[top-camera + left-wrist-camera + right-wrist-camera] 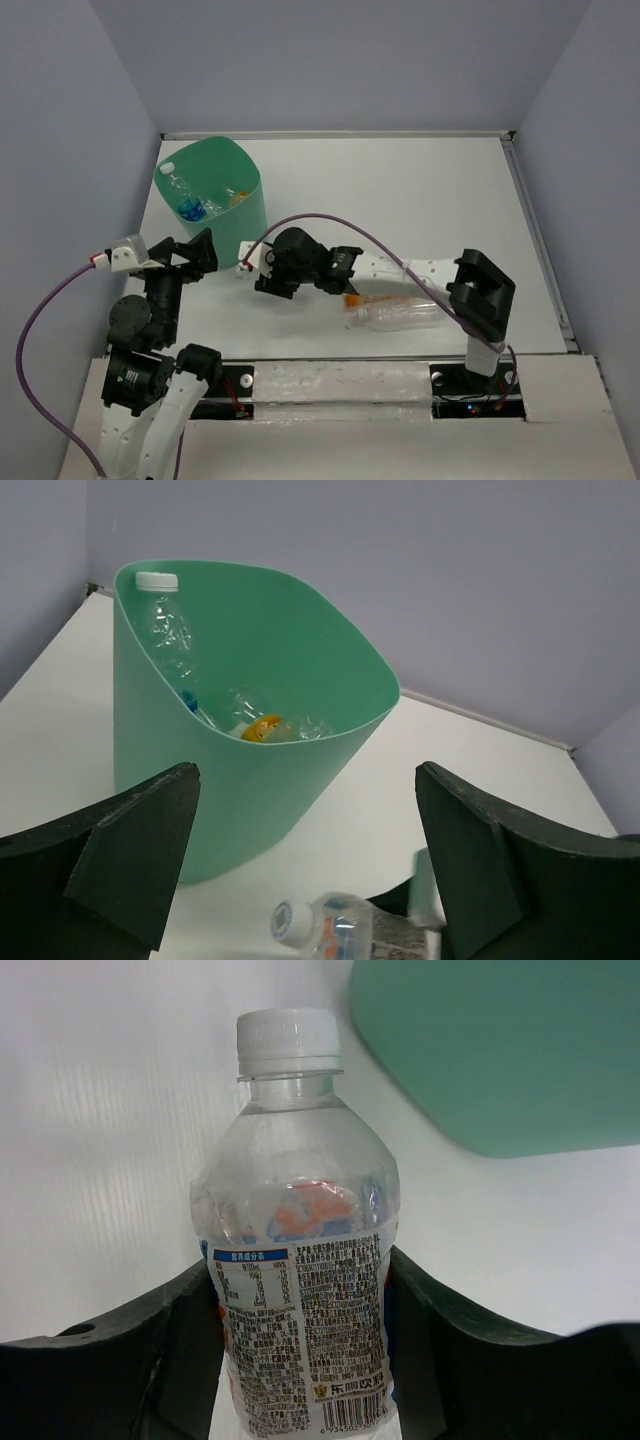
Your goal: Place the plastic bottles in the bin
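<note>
Plastic bottle (300,1290), clear and white-capped, is clamped at its label between the right fingers (150,1350), long axis running cap-first toward 9 o'clock in the top view. From that cap the bin (245,215) stands near at 11 o'clock, so the carry likely needs a lift and swing. Left fingers (130,850) gape wide, empty, facing the bin

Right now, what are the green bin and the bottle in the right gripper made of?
Bin: probably moulded plastic, smooth and evenly mint with a soft sheen. Bottle in the right gripper: likely thin clear plastic, see-through and glossy.
</note>
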Action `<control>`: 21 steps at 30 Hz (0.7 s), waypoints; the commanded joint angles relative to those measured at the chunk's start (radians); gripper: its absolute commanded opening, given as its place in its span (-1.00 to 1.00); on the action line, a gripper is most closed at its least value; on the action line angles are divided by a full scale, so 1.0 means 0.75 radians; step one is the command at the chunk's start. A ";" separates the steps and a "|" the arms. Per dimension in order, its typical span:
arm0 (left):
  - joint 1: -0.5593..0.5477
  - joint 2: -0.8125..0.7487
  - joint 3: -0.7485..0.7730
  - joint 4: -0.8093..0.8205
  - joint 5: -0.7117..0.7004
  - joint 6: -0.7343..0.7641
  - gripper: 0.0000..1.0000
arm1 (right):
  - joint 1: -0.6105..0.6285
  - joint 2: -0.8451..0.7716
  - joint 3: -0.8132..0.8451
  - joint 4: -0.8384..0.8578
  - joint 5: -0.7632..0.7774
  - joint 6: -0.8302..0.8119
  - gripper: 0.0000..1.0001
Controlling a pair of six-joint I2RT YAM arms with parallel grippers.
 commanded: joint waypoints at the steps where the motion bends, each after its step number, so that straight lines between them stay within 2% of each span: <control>1: 0.008 -0.020 0.024 0.006 -0.110 -0.016 0.98 | 0.008 -0.299 -0.075 0.297 0.037 0.102 -0.29; 5: 0.010 -0.028 0.036 -0.031 -0.190 -0.046 0.98 | -0.006 -0.422 -0.035 0.349 0.190 0.143 -0.29; 11: 0.008 -0.039 0.026 -0.031 -0.190 -0.063 0.98 | -0.035 -0.426 0.141 0.488 0.275 0.196 -0.30; 16: 0.008 -0.028 -0.005 0.004 -0.075 -0.053 0.98 | -0.047 -0.206 0.429 0.657 0.258 0.210 -0.34; 21: -0.002 -0.022 -0.013 0.004 -0.079 -0.053 0.98 | -0.071 0.044 0.781 0.778 0.224 0.237 -0.34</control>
